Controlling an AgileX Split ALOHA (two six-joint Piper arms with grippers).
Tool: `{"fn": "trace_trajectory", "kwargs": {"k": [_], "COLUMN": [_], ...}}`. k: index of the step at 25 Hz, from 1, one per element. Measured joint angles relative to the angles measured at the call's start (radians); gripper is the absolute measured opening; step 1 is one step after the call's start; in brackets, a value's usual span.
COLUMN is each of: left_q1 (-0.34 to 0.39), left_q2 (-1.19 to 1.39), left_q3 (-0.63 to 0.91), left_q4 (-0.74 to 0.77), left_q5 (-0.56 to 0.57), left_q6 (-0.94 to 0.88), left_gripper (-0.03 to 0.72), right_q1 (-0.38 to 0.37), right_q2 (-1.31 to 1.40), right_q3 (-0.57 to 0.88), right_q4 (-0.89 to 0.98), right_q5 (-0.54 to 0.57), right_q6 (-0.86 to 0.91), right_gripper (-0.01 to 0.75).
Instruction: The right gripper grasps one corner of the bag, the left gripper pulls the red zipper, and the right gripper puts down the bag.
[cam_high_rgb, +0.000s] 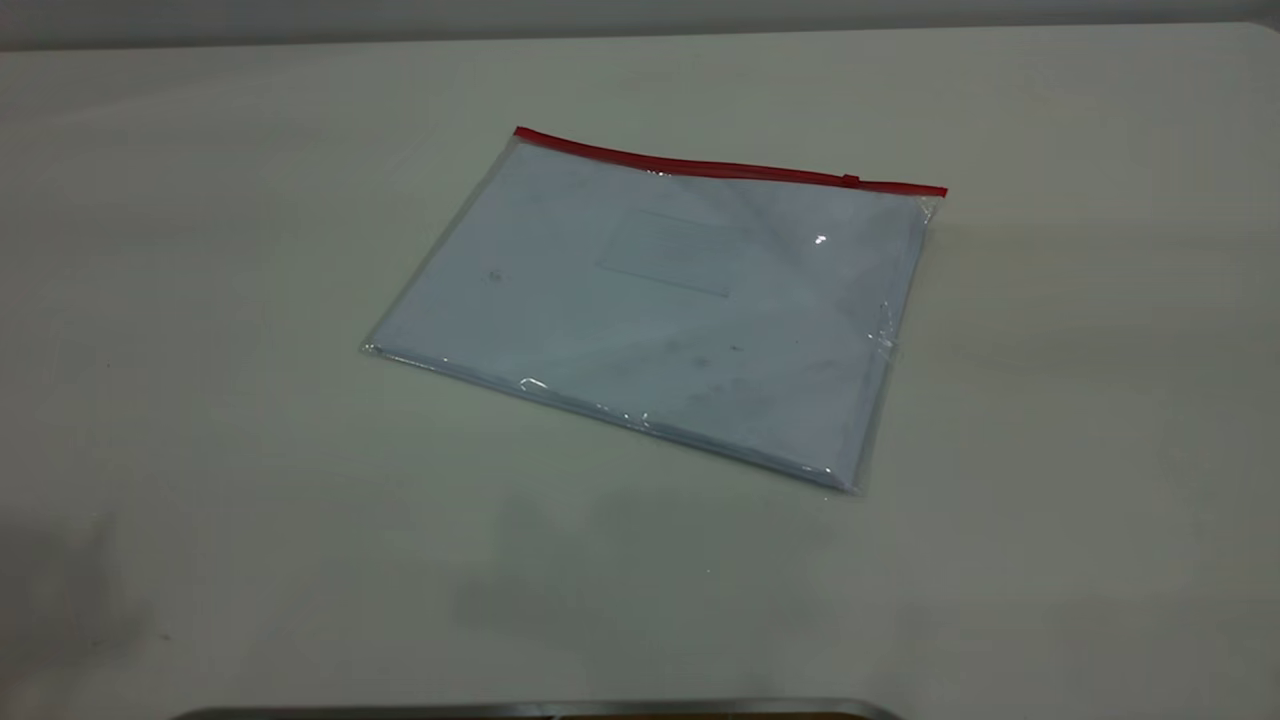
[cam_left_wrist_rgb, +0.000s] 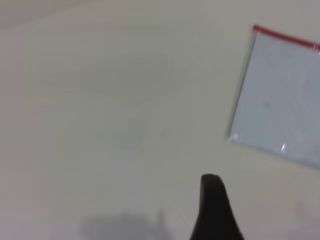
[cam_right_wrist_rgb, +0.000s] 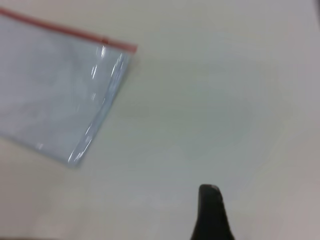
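Note:
The bag (cam_high_rgb: 660, 300) lies flat on the pale table, clear plastic with white paper inside and a small card pocket. The red zipper (cam_high_rgb: 720, 168) runs along its far long edge, with the slider tab (cam_high_rgb: 850, 181) near the right corner. Neither gripper shows in the exterior view. In the left wrist view the left gripper (cam_left_wrist_rgb: 212, 200) hangs over bare table, well apart from the bag's (cam_left_wrist_rgb: 285, 95) left end. In the right wrist view the right gripper (cam_right_wrist_rgb: 210, 205) is over bare table, apart from the bag's (cam_right_wrist_rgb: 55, 90) right end and its zipper (cam_right_wrist_rgb: 60, 29).
The pale table (cam_high_rgb: 200, 300) stretches wide on all sides of the bag. A dark metal-rimmed edge (cam_high_rgb: 540, 710) runs along the near side of the exterior view. The table's far edge (cam_high_rgb: 300, 40) meets a grey wall.

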Motion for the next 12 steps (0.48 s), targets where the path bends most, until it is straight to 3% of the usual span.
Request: {"fn": "trace_trajectory", "kwargs": {"k": [4,7,9,12], "left_q1": [0.0,0.0,0.0,0.0], "left_q2": [0.233,0.379,0.472,0.589], "left_q3": [-0.093,-0.162,-0.22,-0.302], "left_q4": [-0.035,-0.036,-0.042,-0.084], "left_q5": [-0.132,-0.206,-0.216,-0.187], "left_q6": [0.011,0.068,0.113,0.18], "left_gripper": [0.565,0.565,0.565,0.565], "right_q1": [0.0,0.0,0.0,0.0], "right_q2": [0.184,0.309,0.397,0.559], "right_q3": [0.0,0.0,-0.001,-0.036], "right_q4": [0.106,0.201,0.274,0.376], "right_q5": [-0.04,-0.138,-0.244,-0.315], "right_q6": [-0.033,-0.109,-0.18,-0.299], "right_gripper": [0.587,0.587,0.587,0.587]}}
